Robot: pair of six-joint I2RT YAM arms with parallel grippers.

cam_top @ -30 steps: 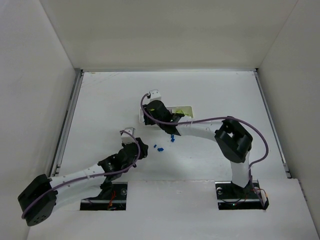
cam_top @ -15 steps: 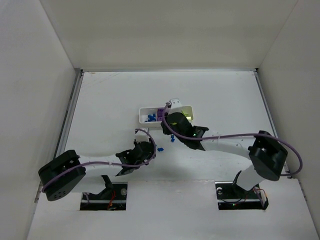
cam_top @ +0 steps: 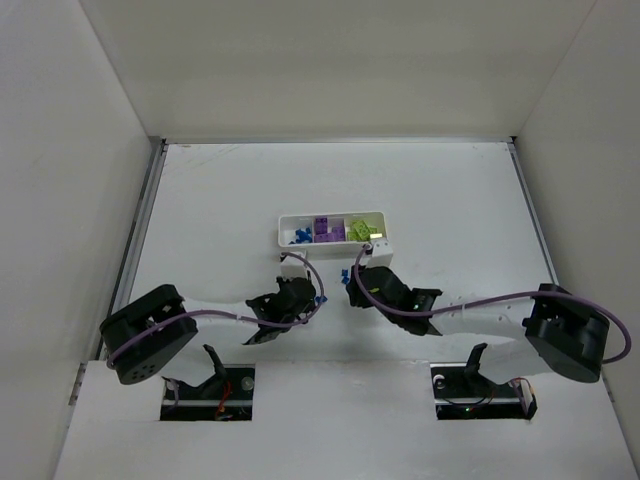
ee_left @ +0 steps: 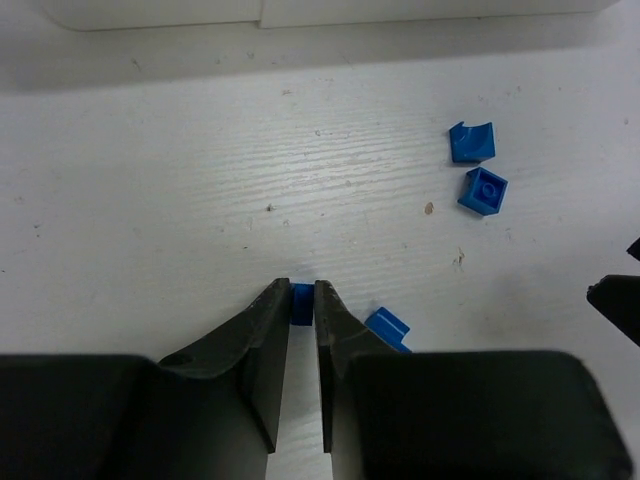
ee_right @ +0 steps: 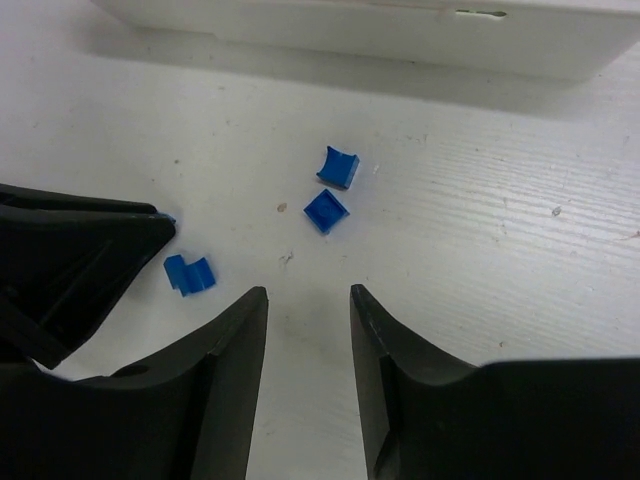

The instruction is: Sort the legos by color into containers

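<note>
The white tray (cam_top: 283, 222) holds blue pieces on the left, purple blocks (cam_top: 326, 230) in the middle and lime-green bricks (cam_top: 362, 230) on the right. My left gripper (ee_left: 302, 295) is low on the table and shut on a tiny blue piece (ee_left: 302, 304). It shows in the top view (cam_top: 310, 298) just below the tray. Three loose blue pieces lie nearby (ee_left: 472, 142), (ee_left: 483, 190), (ee_left: 388, 327). My right gripper (ee_right: 308, 300) is open and empty, just short of two blue pieces (ee_right: 338, 167), (ee_right: 326, 211). A third (ee_right: 189, 274) lies to its left. The right gripper also shows in the top view (cam_top: 351, 290).
The tray's near wall (ee_right: 400, 30) runs across the top of both wrist views (ee_left: 330, 10). The left gripper's black fingers (ee_right: 70, 260) reach into the right wrist view close to my right gripper. Side walls enclose the table.
The right gripper left the tray and came down near the loose blue pieces. The left gripper moved right to them and closed on one.
</note>
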